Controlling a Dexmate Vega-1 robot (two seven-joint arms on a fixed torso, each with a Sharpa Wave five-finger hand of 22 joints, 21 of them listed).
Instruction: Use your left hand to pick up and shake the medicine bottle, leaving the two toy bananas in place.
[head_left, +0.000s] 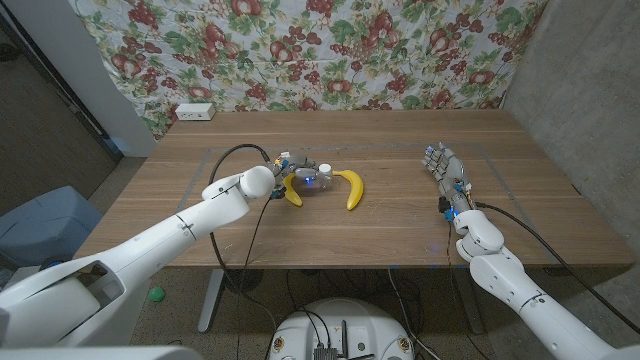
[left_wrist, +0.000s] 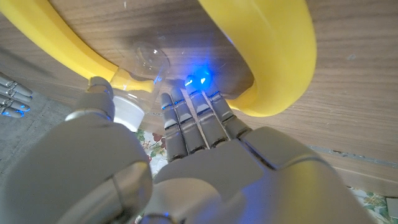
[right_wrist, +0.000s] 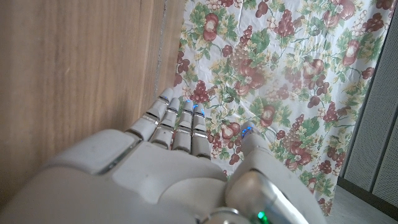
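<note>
The medicine bottle (head_left: 312, 180), clear with a white cap, stands upright on the wooden table (head_left: 400, 220) between the two toy bananas. One yellow banana (head_left: 292, 195) curves close under my left hand (head_left: 284, 174); the other banana (head_left: 352, 188) lies just right of the bottle. In the left wrist view my left hand (left_wrist: 205, 155) reaches straight-fingered at the bottle (left_wrist: 148, 59), thumb beside its cap (left_wrist: 129, 111) and the bananas (left_wrist: 273, 56) (left_wrist: 68, 43) on either side. It holds nothing. My right hand (head_left: 447, 175) hovers over the table's right side with fingers spread and empty, and shows again as my right hand (right_wrist: 168, 168).
A white box (head_left: 193, 112) sits at the table's back left edge. A floral cloth (head_left: 330, 50) hangs behind the table. A black cable (head_left: 225, 160) loops over the table by my left arm. A blue bin (head_left: 45, 220) stands on the floor at the left.
</note>
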